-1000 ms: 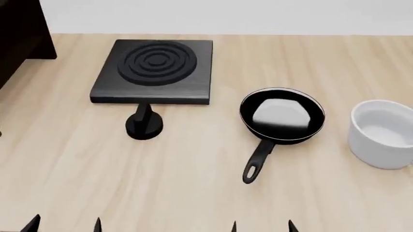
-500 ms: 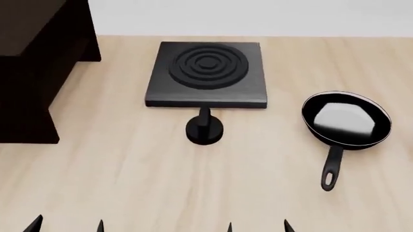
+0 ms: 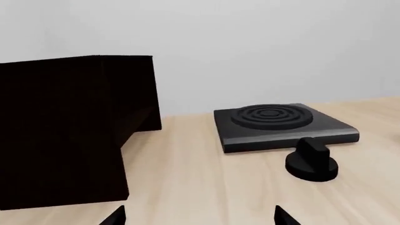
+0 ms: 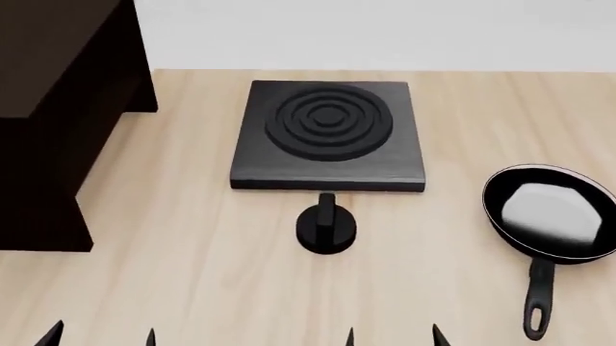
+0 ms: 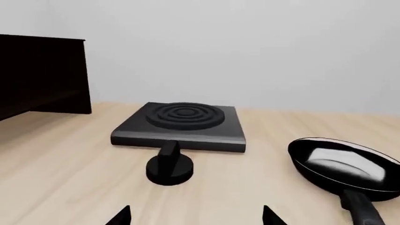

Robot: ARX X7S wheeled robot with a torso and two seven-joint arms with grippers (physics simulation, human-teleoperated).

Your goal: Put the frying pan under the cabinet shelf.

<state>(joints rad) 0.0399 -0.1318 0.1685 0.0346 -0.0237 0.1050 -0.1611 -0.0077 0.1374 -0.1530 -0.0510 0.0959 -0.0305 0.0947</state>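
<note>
Pan (image 4: 550, 210) resting on the tabletop (image 4: 192, 274) at far right, handle toward the robot for easy grasping, well apart from the cabinet (image 4: 53, 108) at left; both end effectors, left (image 4: 101, 337) and right (image 4: 393, 336), spread and empty, tips only visible.

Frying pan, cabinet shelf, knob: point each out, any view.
frying pan (image 4: 550, 216): head view, on the glossy inside of the bowl.
cabinet shelf (image 4: 43, 50): head view, on its flat top panel.
knob (image 4: 327, 228): head view, on the round base by its raised grip.
</note>
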